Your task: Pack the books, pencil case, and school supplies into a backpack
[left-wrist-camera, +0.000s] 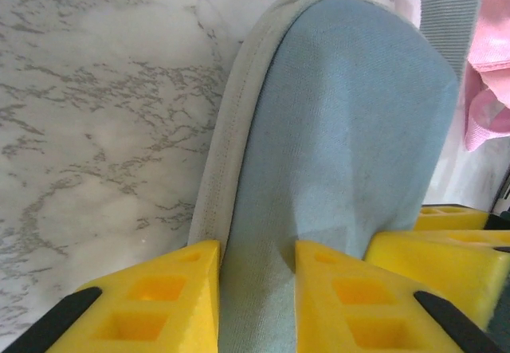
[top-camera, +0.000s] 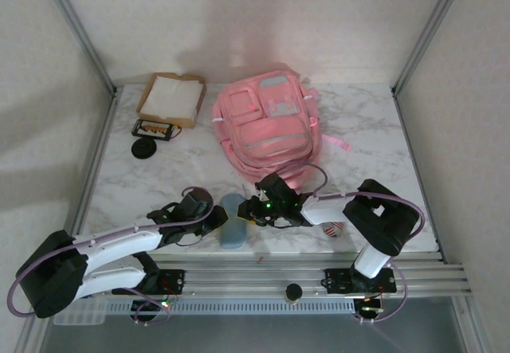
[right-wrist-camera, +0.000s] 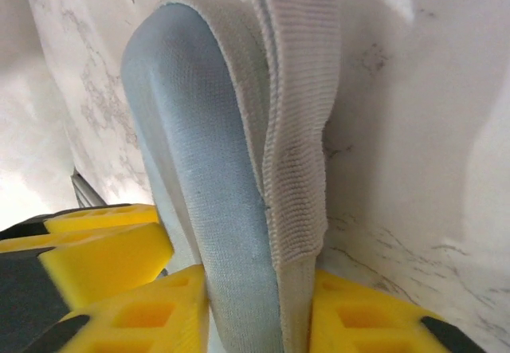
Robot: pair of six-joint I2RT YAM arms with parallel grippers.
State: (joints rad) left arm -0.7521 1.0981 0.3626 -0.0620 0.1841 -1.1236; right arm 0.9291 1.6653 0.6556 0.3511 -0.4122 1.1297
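L gripper (left-wrist-camera: pixel 256 289) and R gripper (right-wrist-camera: pixel 256 309) each pinch the blue pencil case (top-camera: pixel 233 219) from opposite sides, close to the table (top-camera: pixel 374 138) front edge. Backpack (top-camera: pixel 267 122) lies flat centre-rear, just beyond R gripper; can't tell if unzipped. Bare marble to the right & mid-left. Cardboard tray (top-camera: pixel 171 98) sits rear-left, by the wall.

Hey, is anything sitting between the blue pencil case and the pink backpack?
Nothing loose lies between them. The pencil case sits just short of the backpack, with the right hand closed on it from that side. Whether the backpack is open I cannot tell.
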